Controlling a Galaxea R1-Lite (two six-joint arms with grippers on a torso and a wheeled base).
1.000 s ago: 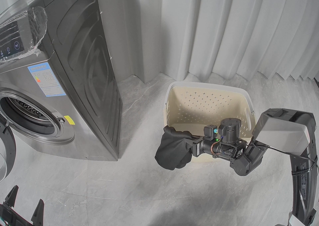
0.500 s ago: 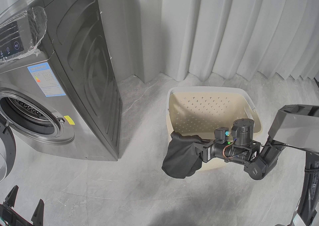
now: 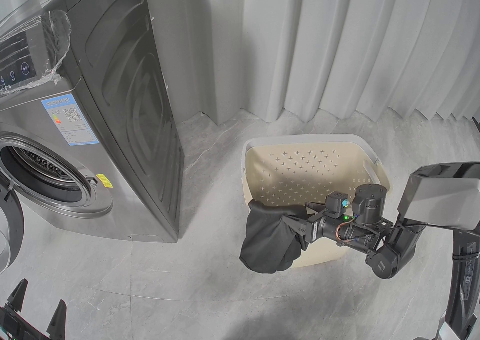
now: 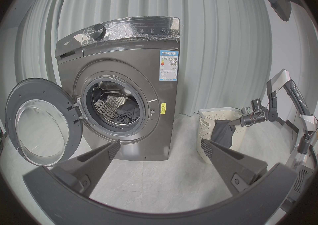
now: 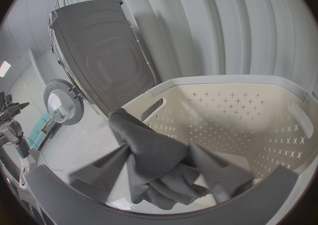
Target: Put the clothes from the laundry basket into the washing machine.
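- I've pulled the right gripper [image 3: 301, 226] and dark garment [image 3: 269, 245] nearer; the laundry basket [image 3: 305, 138] slid too.
- Right gripper opening around the garment, which is draped over the basket rim.
- Left gripper [image 3: 41, 294] fingers apart.

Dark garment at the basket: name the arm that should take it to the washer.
Right. The right tool is opening around the dark garment, which hangs over the basket rim. The left tool is open and empty, low in front of the washer.

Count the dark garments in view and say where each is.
2. One garment hangs between the right gripper's open fingers over the basket rim; a second garment lies inside the washer drum. More may be hidden there.
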